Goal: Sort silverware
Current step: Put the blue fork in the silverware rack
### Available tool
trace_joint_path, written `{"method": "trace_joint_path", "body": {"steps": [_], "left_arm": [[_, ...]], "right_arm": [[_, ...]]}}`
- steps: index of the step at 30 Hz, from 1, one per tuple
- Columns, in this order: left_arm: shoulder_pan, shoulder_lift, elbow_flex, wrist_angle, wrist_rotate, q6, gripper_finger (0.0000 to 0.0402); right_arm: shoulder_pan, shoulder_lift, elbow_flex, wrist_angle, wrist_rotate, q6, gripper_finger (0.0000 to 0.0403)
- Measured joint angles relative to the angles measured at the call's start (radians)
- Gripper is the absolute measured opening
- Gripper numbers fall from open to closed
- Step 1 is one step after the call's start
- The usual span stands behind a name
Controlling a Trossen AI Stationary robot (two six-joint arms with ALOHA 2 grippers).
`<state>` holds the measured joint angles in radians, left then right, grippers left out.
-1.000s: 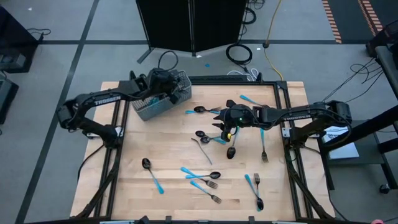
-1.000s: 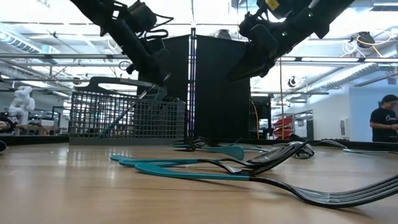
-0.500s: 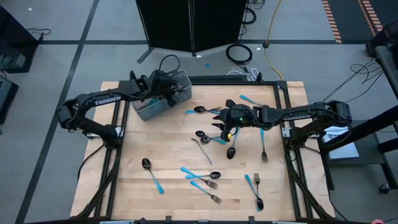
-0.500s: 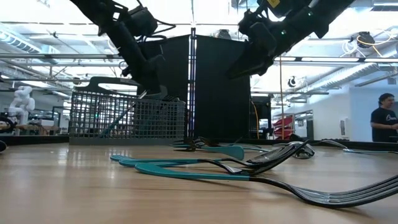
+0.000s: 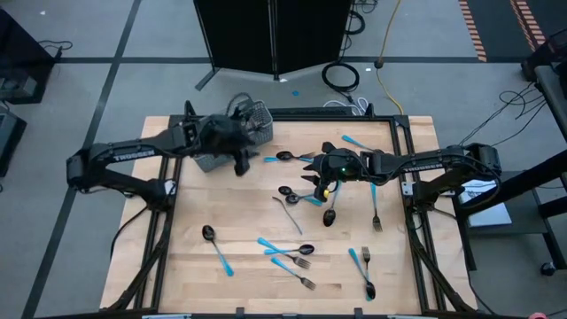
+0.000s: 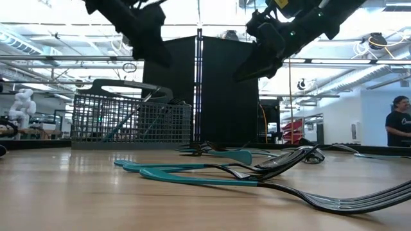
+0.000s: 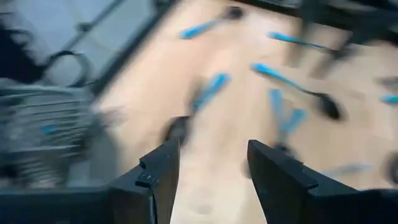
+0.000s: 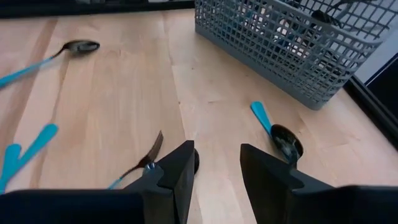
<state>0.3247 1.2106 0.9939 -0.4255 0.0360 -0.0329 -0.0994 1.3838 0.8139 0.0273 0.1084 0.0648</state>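
The left gripper (image 5: 241,164) hangs beside the mesh basket (image 5: 252,118), jaws apart and empty. The right gripper (image 5: 312,180) hovers mid-desk, jaws parted, holding nothing. About fourteen pieces of silverware (image 5: 292,257) lie scattered on the desk (image 5: 244,230).

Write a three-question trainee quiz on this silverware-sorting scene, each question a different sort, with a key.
1. True or false: the left gripper holds a fork.
2. Multiple choice: where is the wire-mesh basket?
A. at the table's near right corner
B. at the table's far left, beside the left gripper
C. on the floor beside the table
3. Fill in: through the right gripper, a spoon with a light-blue handle lies on the table near the ____.

Key:
1. False; its fingers are apart with nothing between them.
2. B
3. basket
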Motion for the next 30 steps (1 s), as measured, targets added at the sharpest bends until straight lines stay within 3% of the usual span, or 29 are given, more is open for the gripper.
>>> {"method": "trace_joint_path", "body": {"steps": [7,14,21,30], "left_arm": [[-0.245,0.027,0.000,0.061,0.010,-0.064,0.0185],[-0.429,0.112,-0.001,0.274,-0.070,-0.090,0.0185],[-0.536,0.237,-0.001,0.423,-0.074,-0.041,0.0185],[-0.580,0.345,0.000,0.470,-0.074,-0.030,0.0185]], "right_arm": [[0.008,0.000,0.000,-0.037,-0.007,0.104,0.0125],[0.031,0.000,0.000,-0.120,-0.010,0.139,0.0125],[0.043,0.000,0.000,-0.124,-0.010,0.203,0.0125],[0.043,0.000,0.000,-0.121,-0.009,0.238,0.0125]]}}
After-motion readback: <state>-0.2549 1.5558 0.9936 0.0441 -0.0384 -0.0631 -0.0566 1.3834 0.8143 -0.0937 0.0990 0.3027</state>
